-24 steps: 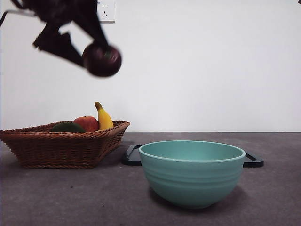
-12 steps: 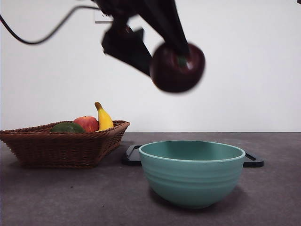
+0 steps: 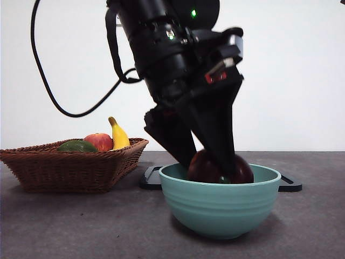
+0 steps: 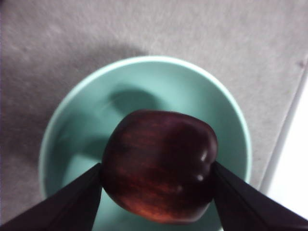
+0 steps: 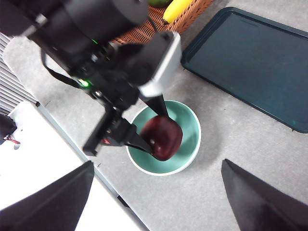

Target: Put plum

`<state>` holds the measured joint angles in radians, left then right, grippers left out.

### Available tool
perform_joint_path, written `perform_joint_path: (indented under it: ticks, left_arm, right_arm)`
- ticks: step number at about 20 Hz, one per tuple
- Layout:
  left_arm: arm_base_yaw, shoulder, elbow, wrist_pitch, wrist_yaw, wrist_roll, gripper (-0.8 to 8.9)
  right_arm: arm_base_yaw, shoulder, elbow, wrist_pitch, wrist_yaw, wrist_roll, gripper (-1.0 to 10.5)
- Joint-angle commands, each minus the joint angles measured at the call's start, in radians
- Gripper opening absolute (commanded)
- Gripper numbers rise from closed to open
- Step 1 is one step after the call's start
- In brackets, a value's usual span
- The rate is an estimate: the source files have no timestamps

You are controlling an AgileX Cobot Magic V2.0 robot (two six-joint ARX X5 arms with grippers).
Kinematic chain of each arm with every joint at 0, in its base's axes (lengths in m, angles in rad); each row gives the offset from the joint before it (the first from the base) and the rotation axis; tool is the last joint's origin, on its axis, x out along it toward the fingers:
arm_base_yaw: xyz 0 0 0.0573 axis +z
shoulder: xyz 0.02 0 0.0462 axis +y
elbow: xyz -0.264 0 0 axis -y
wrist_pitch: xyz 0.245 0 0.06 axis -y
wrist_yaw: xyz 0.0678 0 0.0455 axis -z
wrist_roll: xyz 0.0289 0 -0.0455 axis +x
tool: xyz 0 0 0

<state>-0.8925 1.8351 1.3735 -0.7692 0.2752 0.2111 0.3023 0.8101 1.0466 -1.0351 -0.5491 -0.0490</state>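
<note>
Inside the teal bowl (image 3: pixel 220 200) on the bench (image 3: pixel 81 226), the plum (image 3: pixel 207 168) is pinched by the left hand (image 4: pixel 156 192). In the wicker basket (image 3: pixel 70 167), an apple (image 3: pixel 99 141), a banana (image 3: pixel 118 135) and a green fruit (image 3: pixel 77 146) are held. The right hand (image 5: pixel 156 202) is spread above.

light is even and bright, the white wall in the front view nearly washed out. soft shadows lie under the pale green ceramic bowl (image 3: pixel 220 198) and the brown woven basket (image 3: pixel 73 164). in the left wrist view the glossy dark maroon plum (image 4: pixel 160 172) shows small highlights; the picture is soft, its right edge overexposed.
</note>
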Motion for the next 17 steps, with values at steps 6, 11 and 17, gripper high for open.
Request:
perform_joint_path:
  ticks: [6, 11, 17]
  left_arm:
    - [-0.018, 0.049, 0.023, 0.013, -0.001, 0.025, 3.16]
    - [-0.019, 0.049, 0.023, 0.010, -0.014, 0.024, 4.06]
    - [-0.018, 0.011, 0.036, -0.001, -0.013, 0.012, 4.05]
  right_arm:
    - [0.006, 0.005, 0.018, 0.009, 0.000, -0.011, 4.2]
    - [0.006, 0.005, 0.018, 0.010, 0.000, -0.011, 4.2]
    - [0.006, 0.005, 0.018, 0.009, 0.000, -0.011, 4.2]
